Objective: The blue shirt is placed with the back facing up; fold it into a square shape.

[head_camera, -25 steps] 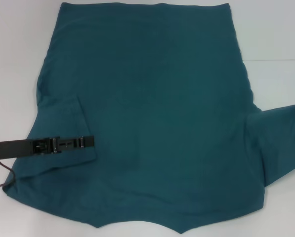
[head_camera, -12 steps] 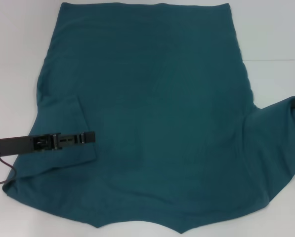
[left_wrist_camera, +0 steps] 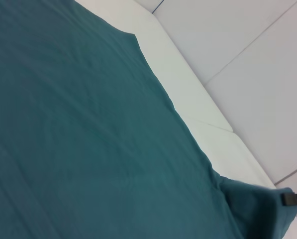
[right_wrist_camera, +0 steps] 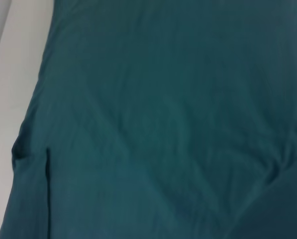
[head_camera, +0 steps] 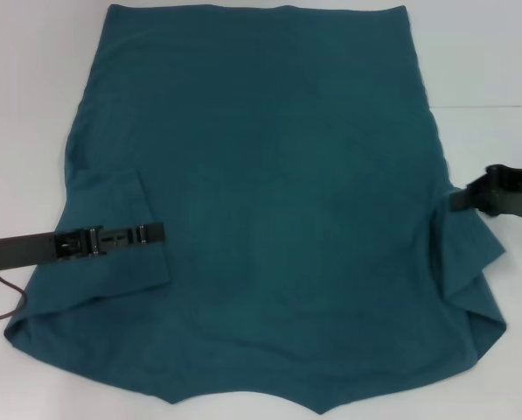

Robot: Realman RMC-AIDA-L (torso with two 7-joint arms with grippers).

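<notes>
- Blue shirt (head_camera: 269, 201) lies spread, plain side up, across my white table (head_camera: 488, 61), its left sleeve already folded inward.
- My left gripper (head_camera: 151, 234) hovers above that folded sleeve; I cannot tell how its fingers stand.
- My right gripper (head_camera: 457, 199) looks clamped on the right sleeve's edge.
- I judge it light, limp cotton: grab hems and corners, where it won't slip.
</notes>
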